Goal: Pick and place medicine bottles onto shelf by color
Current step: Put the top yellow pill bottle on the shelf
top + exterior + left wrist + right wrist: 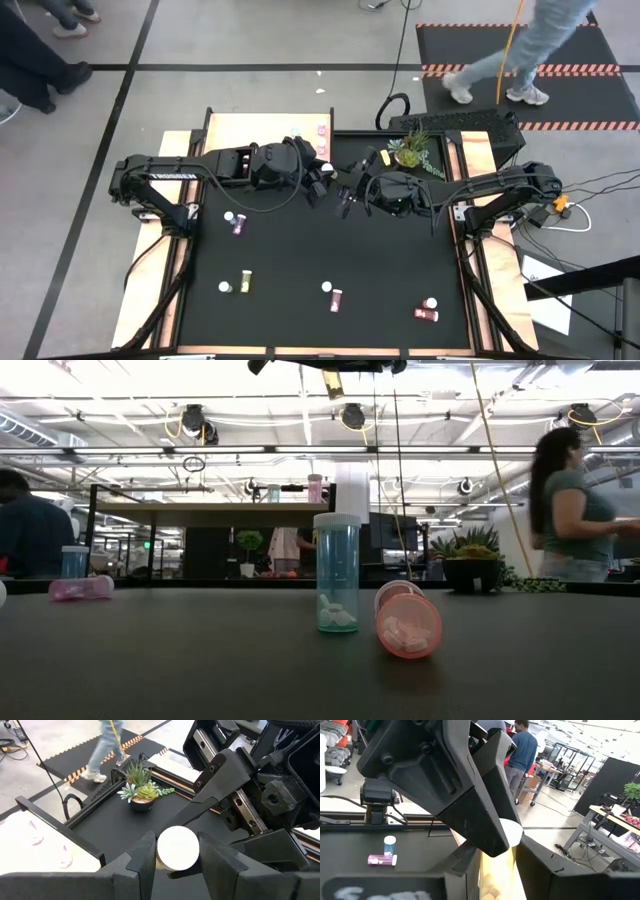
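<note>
A yellow medicine bottle (496, 872) with a white cap (177, 847) hangs high over the middle of the table, between my two grippers. My left gripper (322, 183) is shut on it from the left and my right gripper (348, 192) from the right. The shelf (262, 133) stands at the far left with pink bottles (322, 128) on its top. More bottles rest on the black table: a magenta one (237, 224), a yellow one (244, 282), an upright teal one (337, 572), a red one lying beside it (408, 625), and another red one (427, 314). My left gripper pinches the white cap's ribbed rim (175, 866) between its two fingers, coming from the table's left and slanting down. The cap's flat top faces back toward this arm. The bottle is lifted clear of the table. My right gripper pinches the yellow body (492, 880) between its two fingers, just behind the cap (514, 831), coming level from the table's right. The bottle's length runs along the fingers, cap end away from this arm. Pills show inside the body.
A potted succulent (414, 150) stands at the far right of the table, near my right arm. Wooden rails (150, 290) run along both sides of the table. People walk on the floor beyond the far edge (520, 50).
</note>
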Controlling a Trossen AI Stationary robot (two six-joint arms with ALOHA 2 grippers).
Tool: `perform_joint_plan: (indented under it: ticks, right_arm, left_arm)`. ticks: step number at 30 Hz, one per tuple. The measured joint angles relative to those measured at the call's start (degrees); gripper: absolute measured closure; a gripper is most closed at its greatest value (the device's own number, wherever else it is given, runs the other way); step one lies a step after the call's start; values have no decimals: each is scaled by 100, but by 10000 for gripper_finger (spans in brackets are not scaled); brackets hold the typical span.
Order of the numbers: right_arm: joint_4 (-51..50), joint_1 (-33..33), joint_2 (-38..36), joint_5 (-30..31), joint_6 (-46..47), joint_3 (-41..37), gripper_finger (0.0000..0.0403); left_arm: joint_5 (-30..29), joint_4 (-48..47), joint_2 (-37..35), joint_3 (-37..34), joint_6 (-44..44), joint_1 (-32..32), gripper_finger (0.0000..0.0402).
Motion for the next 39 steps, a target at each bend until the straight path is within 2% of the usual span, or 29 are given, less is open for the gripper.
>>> perform_joint_plan:
  ticks: [12,22,26,30,32,35,39]
  right_arm:
    - [-2,0,-4,-1,-3,0,295]
    - [83,2,-8,-3,72,-31,231]
    - [75,2,-8,433,76,-31,210]
    - [45,4,-8,1185,84,-37,192]
    - [15,0,-8,1326,83,-43,184]
    - [-4,24,-11,1317,113,-46,172]
    - [-173,48,-19,867,457,-48,163]
  left_arm:
    - [-14,-2,2,0,17,-2,266]
    - [-105,22,-83,0,98,37,266]
    - [-116,25,-100,-3,151,96,266]
    - [-160,24,-144,-7,179,197,266]
    - [-176,-32,-156,-4,204,269,266]
    - [-160,-179,-193,-4,278,446,266]
    - [-175,-429,-271,-7,267,782,266]
